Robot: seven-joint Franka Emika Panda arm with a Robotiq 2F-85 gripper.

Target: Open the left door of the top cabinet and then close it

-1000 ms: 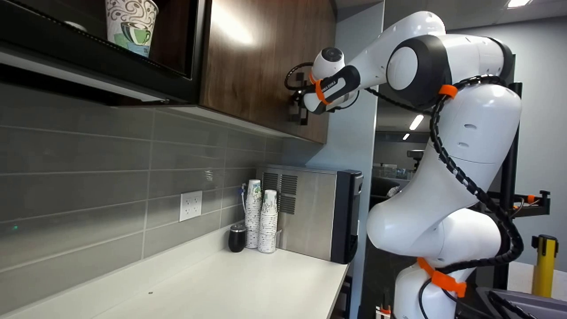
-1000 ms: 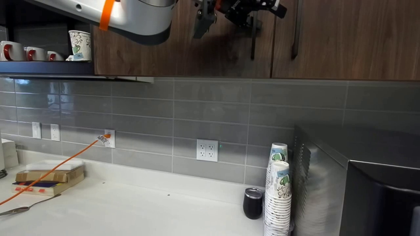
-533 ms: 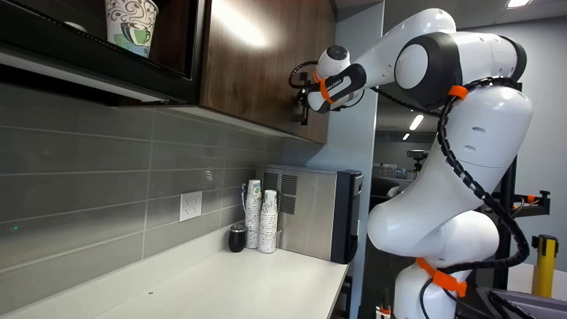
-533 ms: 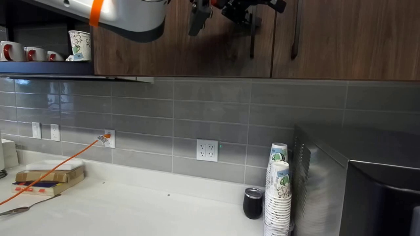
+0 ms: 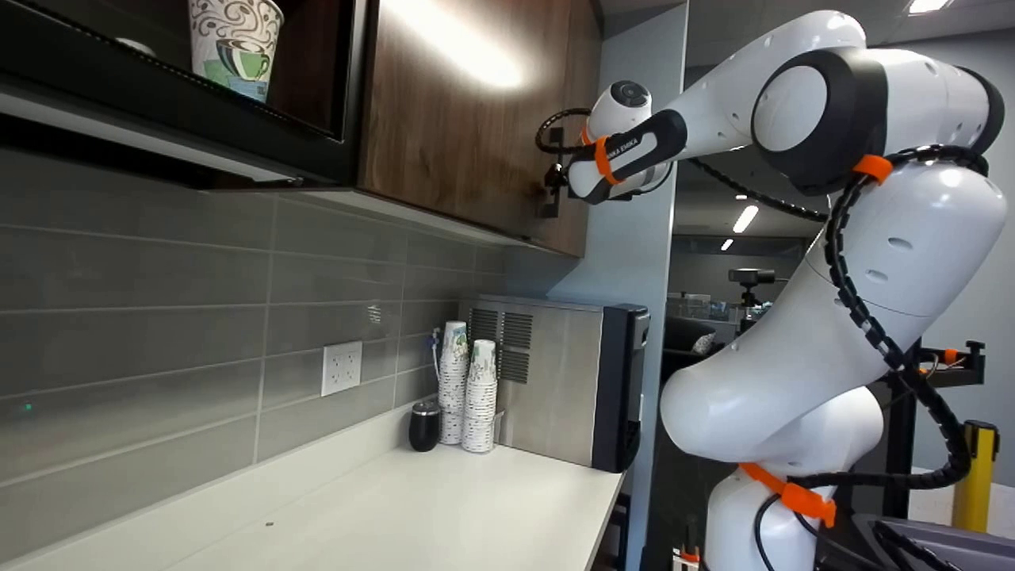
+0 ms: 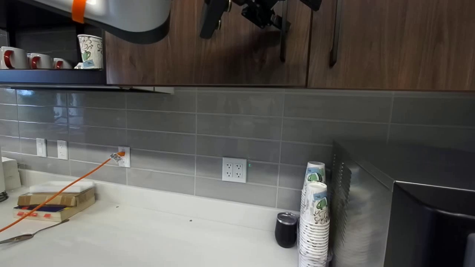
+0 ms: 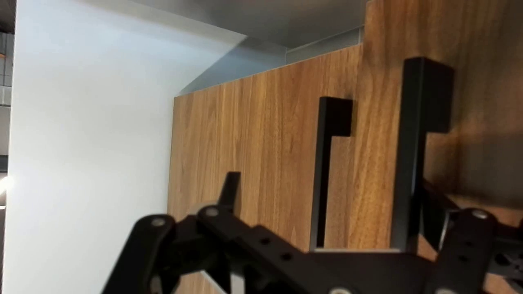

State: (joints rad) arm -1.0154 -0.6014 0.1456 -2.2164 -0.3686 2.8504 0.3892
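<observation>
Grey tile wall (image 6: pixel 237 122) behind a white counter (image 6: pixel 148 241). Cabinet (image 6: pixel 297 76), dark wood, hangs over the counter. Arm (image 5: pixel 761 388) stands past the counter edge in an exterior view, wrist raised to the cabinet front. Left door (image 5: pixel 468 143): slightly ajar, free edge proud of the right door (image 7: pixel 261 139) in the wrist view. Black shelf (image 6: pixel 52 77) adjoins the cabinet. Steel machine (image 5: pixel 547 381) sits on the counter below the cabinet. Cup stacks (image 5: pixel 480 404), two, upright, just beside the machine in both exterior views. Gripper (image 7: pixel 330 185) is up at the left door, jaws spread wide. One finger (image 7: pixel 435 214) sits behind the left door's handle (image 7: pixel 408 155); can't tell if it touches. Other finger (image 7: pixel 230 188) is over the right door's face, right door's handle (image 7: pixel 322 163) showing between the two in the wrist view. Brown box (image 6: pixel 48 199) lies in a low pile on the counter, well apart from the stacks, orange cord (image 6: pixel 74 181) crossing in front. Black tumbler (image 5: pixel 424 428) upright, just beside the stacks. Paper cup (image 6: pixel 91 52) and mugs (image 6: pixel 16 58) stand on the shelf, cup nearest the cabinet. Double outlet (image 6: pixel 234 170) on the wall, between box and tumbler in an exterior view. Cutlery piece (image 6: pixel 18 238) lies near the box.
</observation>
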